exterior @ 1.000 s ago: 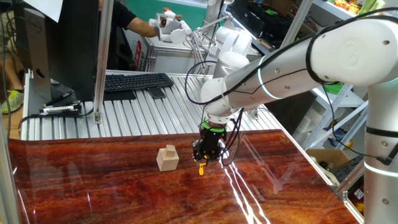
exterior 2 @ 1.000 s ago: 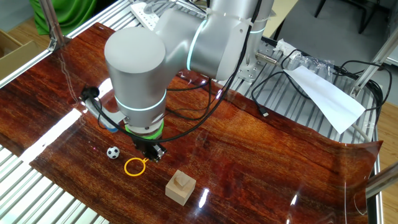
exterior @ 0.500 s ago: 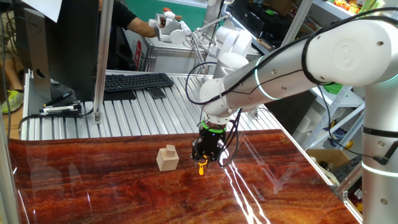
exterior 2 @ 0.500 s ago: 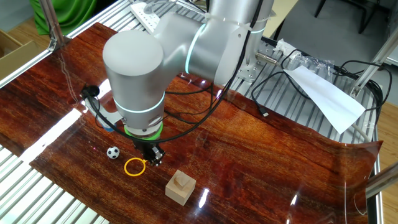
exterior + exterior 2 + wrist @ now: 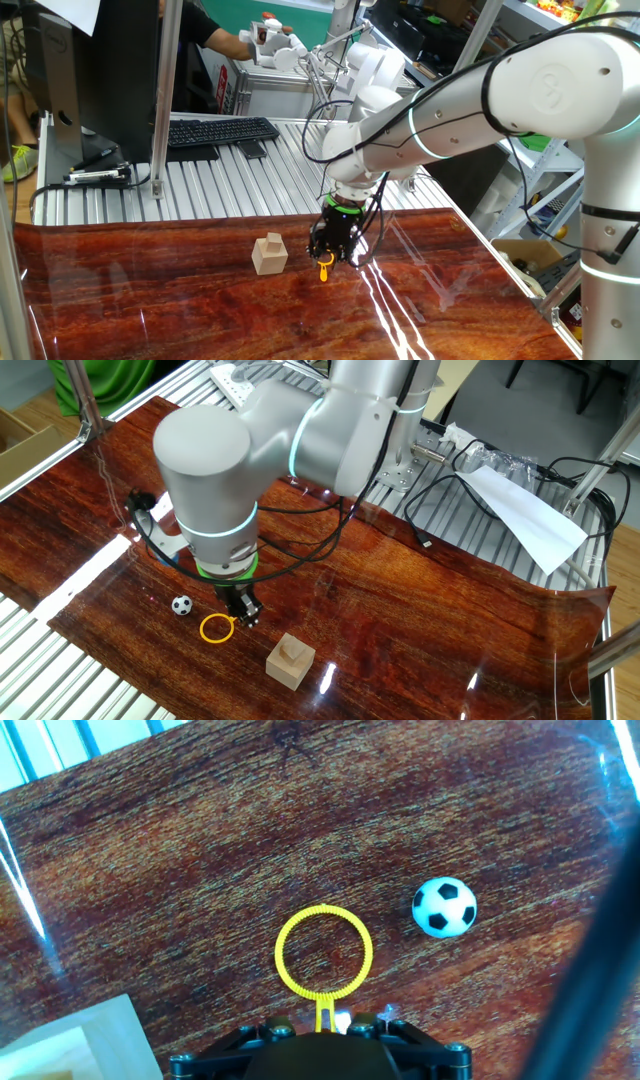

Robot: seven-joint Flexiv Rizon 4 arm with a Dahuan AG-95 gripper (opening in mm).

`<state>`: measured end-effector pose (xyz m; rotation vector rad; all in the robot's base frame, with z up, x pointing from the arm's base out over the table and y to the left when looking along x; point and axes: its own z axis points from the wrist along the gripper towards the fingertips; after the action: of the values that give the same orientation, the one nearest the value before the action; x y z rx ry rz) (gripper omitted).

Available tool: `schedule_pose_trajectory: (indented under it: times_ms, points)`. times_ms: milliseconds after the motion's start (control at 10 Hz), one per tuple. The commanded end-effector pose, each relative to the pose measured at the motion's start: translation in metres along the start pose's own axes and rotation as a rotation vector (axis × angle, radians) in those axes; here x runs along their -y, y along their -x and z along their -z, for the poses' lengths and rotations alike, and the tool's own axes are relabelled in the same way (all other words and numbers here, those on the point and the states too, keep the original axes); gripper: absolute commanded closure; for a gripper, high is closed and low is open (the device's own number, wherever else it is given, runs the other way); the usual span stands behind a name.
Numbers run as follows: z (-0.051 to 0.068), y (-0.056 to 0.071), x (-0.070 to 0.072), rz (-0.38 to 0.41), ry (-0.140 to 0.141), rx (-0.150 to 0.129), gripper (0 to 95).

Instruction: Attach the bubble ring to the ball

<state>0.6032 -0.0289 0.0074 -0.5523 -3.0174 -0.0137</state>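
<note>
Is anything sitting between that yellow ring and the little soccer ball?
Nothing visible. The bubble ring, lying on the table with its stem between the pincer's open fingers, has only bare table between it and the ball. The wooden block sits off to the other side.

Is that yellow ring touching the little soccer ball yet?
Apart. The hand view shows bare table between the bubble ring and the ball; the gripper is open around the ring's stem.

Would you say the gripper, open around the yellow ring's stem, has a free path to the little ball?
Probably yes: the gripper is open around the ring's stem, and only bare table lies between it and the ball.
</note>
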Motion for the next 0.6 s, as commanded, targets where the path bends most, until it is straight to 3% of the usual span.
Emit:
schedule_pose_trajectory:
  times_ms: [100,600]
  points:
    - [-0.0006,0.0002,-0.001,-0.011,0.0,0.003,57.0]
    - [-0.0047,-0.0016,-0.0014,-0.014,-0.004,0.018,57.0]
